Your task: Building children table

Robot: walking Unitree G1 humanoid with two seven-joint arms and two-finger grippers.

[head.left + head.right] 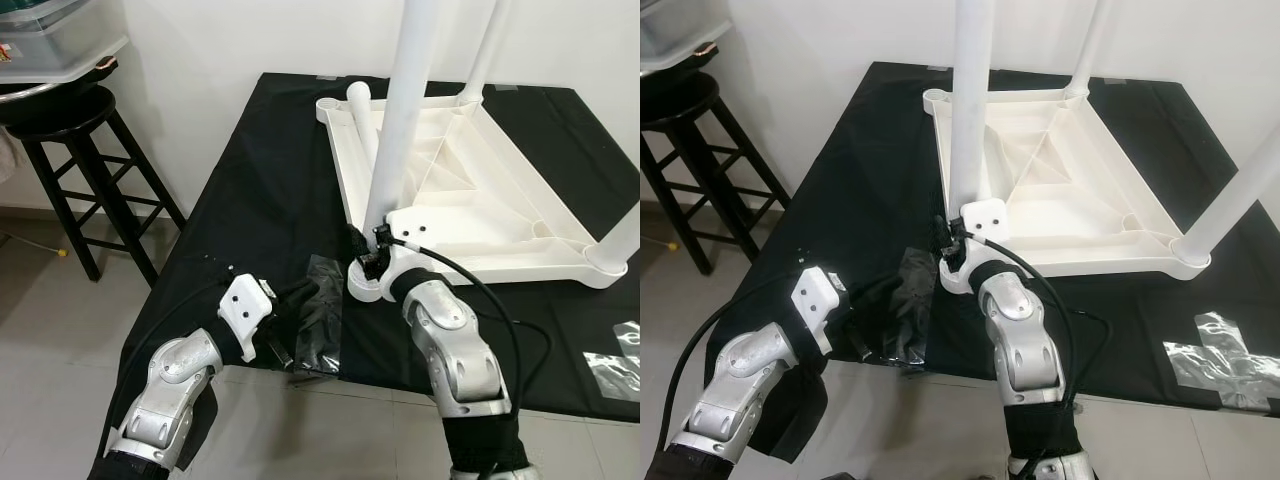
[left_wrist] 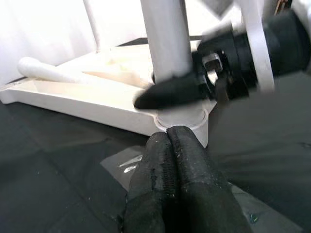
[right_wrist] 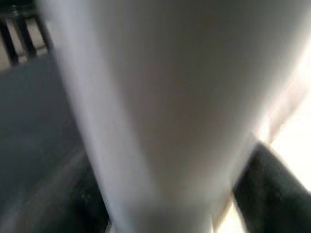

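Note:
The white children's table (image 1: 480,190) lies upside down on a black-covered worktop (image 1: 260,200). An upright white leg (image 1: 405,110) stands in its near-left corner socket. My right gripper (image 1: 368,258) is shut on the base of that leg, and its black fingers (image 3: 265,189) flank the leg (image 3: 160,97) in the right wrist view. Two more legs (image 1: 488,45) stand at other corners. A loose leg (image 1: 362,115) lies inside the upturned top. My left gripper (image 1: 305,290) is shut on nothing, fingertips (image 2: 167,138) pressed together, just left of the socket and over a clear plastic bag (image 1: 320,325).
A black wooden stool (image 1: 70,140) carrying a clear plastic bin (image 1: 50,40) stands on the floor to the left. Silver tape patches (image 1: 1220,350) are stuck on the cloth at the near right. The worktop's front edge runs just below my wrists.

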